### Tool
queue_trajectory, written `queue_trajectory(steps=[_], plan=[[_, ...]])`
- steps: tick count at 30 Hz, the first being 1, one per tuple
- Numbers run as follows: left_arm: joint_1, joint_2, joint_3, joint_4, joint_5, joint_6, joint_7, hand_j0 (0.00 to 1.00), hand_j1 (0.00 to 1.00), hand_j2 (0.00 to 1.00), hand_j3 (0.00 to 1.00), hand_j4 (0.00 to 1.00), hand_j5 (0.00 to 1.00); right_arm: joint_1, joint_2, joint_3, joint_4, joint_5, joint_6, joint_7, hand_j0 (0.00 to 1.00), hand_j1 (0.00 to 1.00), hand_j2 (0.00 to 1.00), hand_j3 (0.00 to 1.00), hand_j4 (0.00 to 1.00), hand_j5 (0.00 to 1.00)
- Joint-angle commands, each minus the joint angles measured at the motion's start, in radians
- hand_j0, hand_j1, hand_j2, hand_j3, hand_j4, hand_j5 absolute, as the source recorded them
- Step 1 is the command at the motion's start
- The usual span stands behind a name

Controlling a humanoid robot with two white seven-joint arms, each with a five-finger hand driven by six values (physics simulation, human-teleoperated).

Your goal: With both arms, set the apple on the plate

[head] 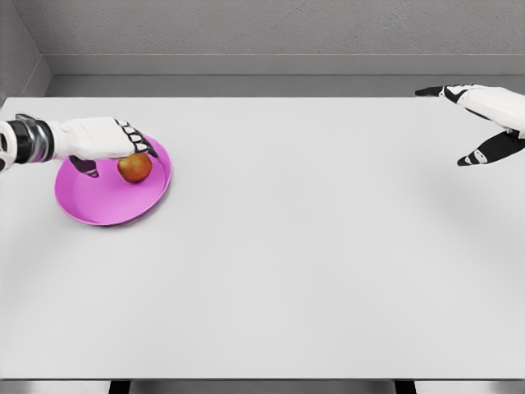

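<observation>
While L hand [102, 141] is open over apple [134, 167] — in plate [107, 209].

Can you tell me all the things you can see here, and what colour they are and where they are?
apple: one, red and yellow, inside the plate, under the left hand's fingers
plate: one, pink, on the table near its left edge
table: one, white, fills most of the picture
wall: grey, behind the table
left hand: one, white with black joints, over the plate, fingers on top of the apple
right hand: one, white with black fingertips, far right above the table, fingers spread, holding nothing
</observation>
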Motion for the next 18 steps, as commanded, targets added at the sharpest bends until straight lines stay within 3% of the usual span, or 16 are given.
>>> queue_trajectory(steps=[1,4,7,11,18], plan=[[0.002,0.016,0.105,0.033,0.129,0.003,-0.001,1.00,1.00,1.00,1.00,1.00,1.00,0.002,-0.001,0.000,0.000,-0.002,0.000,0.000,1.00,1.00,1.00,1.00,1.00,1.00],[0.009,0.018,0.159,0.092,0.216,0.003,-0.001,1.00,1.00,1.00,1.00,1.00,1.00,0.002,-0.001,0.000,0.000,-0.002,0.000,0.000,1.00,1.00,1.00,1.00,1.00,1.00],[0.098,0.059,0.241,0.100,0.291,0.003,-0.001,1.00,1.00,1.00,1.00,1.00,1.00,0.002,-0.001,0.000,0.000,-0.002,0.000,0.000,1.00,1.00,1.00,1.00,1.00,1.00],[0.150,0.084,0.299,0.095,0.293,0.003,0.003,1.00,1.00,1.00,1.00,1.00,1.00,0.002,-0.001,0.000,0.000,-0.002,0.000,0.000,1.00,1.00,1.00,1.00,1.00,1.00],[0.156,0.082,0.299,0.079,0.296,0.003,0.003,1.00,1.00,1.00,1.00,1.00,1.00,0.002,-0.001,-0.002,0.000,-0.002,0.000,0.000,1.00,1.00,1.00,1.00,1.00,1.00]])
